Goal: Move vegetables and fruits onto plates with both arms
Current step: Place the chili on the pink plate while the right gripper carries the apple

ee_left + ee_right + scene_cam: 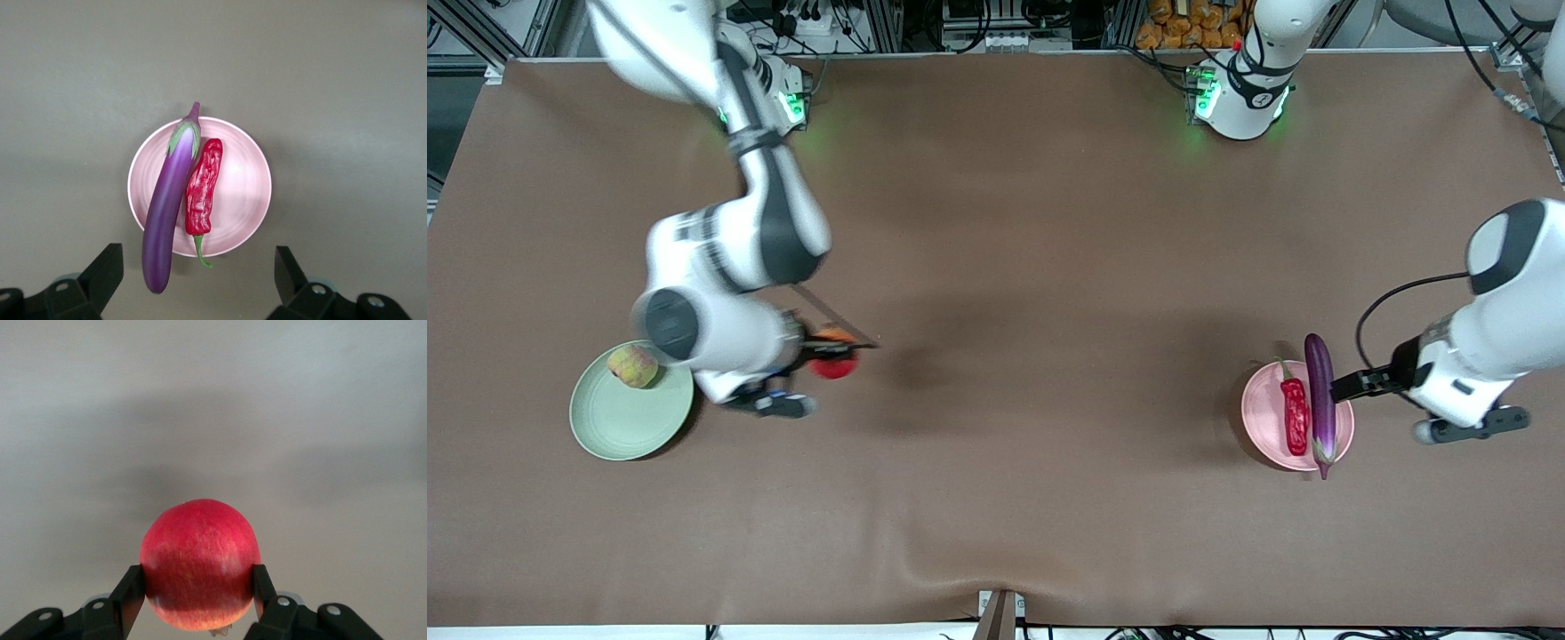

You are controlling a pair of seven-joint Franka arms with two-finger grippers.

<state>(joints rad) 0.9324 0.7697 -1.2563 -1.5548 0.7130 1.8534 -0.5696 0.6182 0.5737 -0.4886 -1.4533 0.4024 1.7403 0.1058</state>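
Observation:
A round red pomegranate sits between the fingers of my right gripper, which is shut on it. In the front view this gripper holds the pomegranate over bare table beside the pale green plate. A yellow-pink peach rests on that plate's rim side nearest the robots. The purple eggplant and red chili lie side by side on the pink plate, the eggplant's ends overhanging the rim. My left gripper hangs open and empty just off the plate, next to the eggplant.
Brown table cover stretches between the two plates with nothing on it. Cables and equipment sit along the edge by the robot bases. The right arm's elbow hangs over the table near the green plate.

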